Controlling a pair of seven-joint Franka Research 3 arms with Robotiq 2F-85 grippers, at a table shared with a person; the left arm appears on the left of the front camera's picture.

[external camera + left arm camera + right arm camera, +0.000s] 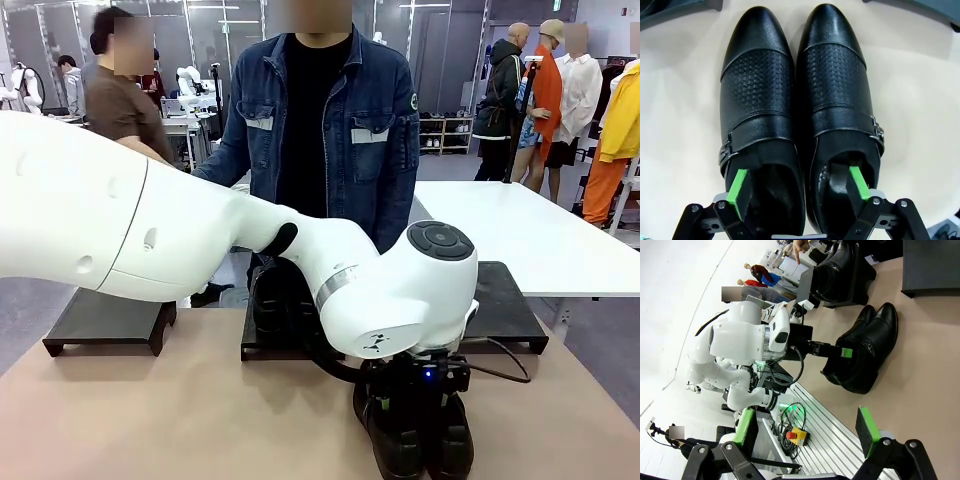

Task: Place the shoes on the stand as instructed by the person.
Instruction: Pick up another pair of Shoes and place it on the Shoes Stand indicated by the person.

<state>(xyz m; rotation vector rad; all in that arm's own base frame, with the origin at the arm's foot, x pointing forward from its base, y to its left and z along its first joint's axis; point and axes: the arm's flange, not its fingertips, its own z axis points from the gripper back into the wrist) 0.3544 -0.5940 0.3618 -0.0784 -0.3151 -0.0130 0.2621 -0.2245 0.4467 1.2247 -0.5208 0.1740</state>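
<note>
Left wrist view gives us the near pair of shoes (757,85) side by side on the table (920,100): glossy black leather, rounded toes, a perforated band over each vamp and a buckled strap. Our left gripper (798,182) is spread wide, one green pad (737,187) inside each shoe's opening. Our right gripper (806,422) hangs spread, holding nothing. A second pair (837,265) sits on the stand (505,300)

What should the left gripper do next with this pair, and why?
Probably close the left gripper: its fingers sit apart, one inside each opening of the shoes, so squeezing should pinch the adjoining inner walls for lifting.
</note>
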